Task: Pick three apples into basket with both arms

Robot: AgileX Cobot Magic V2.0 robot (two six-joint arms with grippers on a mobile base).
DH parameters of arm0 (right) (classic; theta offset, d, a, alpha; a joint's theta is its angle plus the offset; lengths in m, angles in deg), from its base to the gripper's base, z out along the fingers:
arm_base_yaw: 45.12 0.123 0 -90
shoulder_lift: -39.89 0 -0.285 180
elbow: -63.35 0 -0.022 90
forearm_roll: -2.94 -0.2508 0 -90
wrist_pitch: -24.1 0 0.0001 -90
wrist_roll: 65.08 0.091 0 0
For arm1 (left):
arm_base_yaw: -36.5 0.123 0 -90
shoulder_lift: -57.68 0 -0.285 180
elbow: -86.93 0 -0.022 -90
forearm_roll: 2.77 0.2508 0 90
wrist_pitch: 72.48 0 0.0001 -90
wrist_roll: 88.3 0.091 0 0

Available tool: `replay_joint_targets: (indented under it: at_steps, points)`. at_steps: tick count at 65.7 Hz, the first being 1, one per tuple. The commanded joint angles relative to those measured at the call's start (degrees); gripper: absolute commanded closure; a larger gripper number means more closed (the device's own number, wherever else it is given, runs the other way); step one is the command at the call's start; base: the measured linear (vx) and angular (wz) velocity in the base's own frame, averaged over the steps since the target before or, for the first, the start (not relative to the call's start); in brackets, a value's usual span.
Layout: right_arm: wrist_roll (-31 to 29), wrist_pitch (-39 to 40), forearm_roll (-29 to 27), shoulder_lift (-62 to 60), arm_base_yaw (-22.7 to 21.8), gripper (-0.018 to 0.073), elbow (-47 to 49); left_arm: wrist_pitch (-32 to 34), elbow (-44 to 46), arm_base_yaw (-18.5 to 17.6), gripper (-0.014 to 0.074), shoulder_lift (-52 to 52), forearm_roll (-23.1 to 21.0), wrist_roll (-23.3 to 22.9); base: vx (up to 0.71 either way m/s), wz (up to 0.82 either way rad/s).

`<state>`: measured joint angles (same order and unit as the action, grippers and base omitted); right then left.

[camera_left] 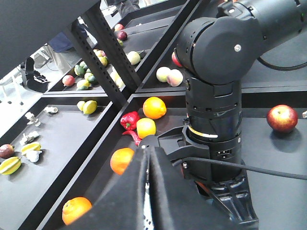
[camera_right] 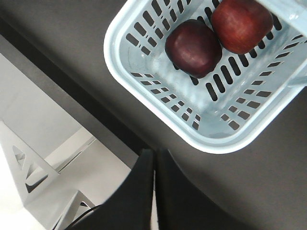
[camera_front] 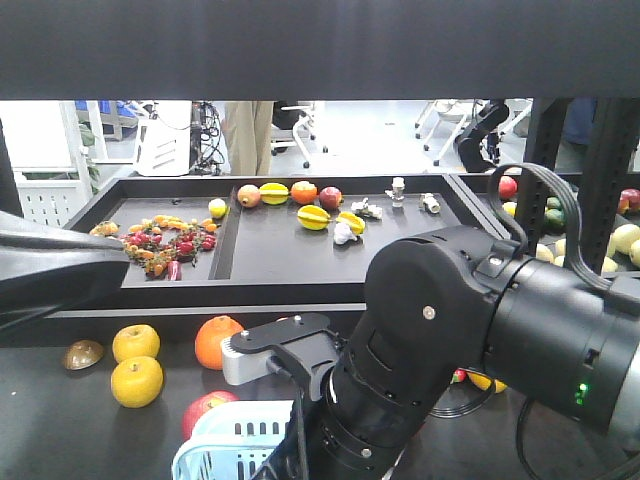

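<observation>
Two apples are already lying in the basket (camera_right: 168,96), a darker apple (camera_right: 193,48) touching a redder apple (camera_right: 240,23) at one corner of it, so the job is looking two-thirds done and the third pick is the step in hand. The right gripper (camera_right: 154,187) is hanging over the bench just outside the basket's rim, its fingers pressing together and gripping nothing. The left gripper (camera_left: 146,191) is likewise looking clenched and empty, pointing across toward the right arm (camera_left: 216,72). From the front, a third apple (camera_front: 205,410) is showing just behind the basket's back-left rim, away from the front edge of the bench (camera_front: 60,430); whether it is touching the basket I cannot tell. The left wrist view is also showing a lone apple (camera_left: 282,118) on bare bench, possibly another one. I am judging that the next move is calling for one gripper to spread its fingers, drop over a loose apple while avoiding the orange (camera_front: 218,340) nearby, and carry it over the rim without the arms crowding each other
</observation>
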<state>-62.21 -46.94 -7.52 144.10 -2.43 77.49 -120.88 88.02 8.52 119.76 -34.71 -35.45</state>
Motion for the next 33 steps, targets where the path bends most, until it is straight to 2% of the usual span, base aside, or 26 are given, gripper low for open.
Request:
replay_joint_targets:
  at_steps: [1,33]
  points:
    - [-0.8,1.2,-0.8,-2.6,-0.1,0.0568,1.7,3.5,1.6,-0.3,0.0604,-0.4,-1.7,-0.5,0.00,0.00]
    - [-2.5,1.1,-1.9,-2.6,-0.1,0.0566,1.7,3.5,1.6,-0.3,0.0604,-0.4,-1.7,-0.5,0.00,0.00]
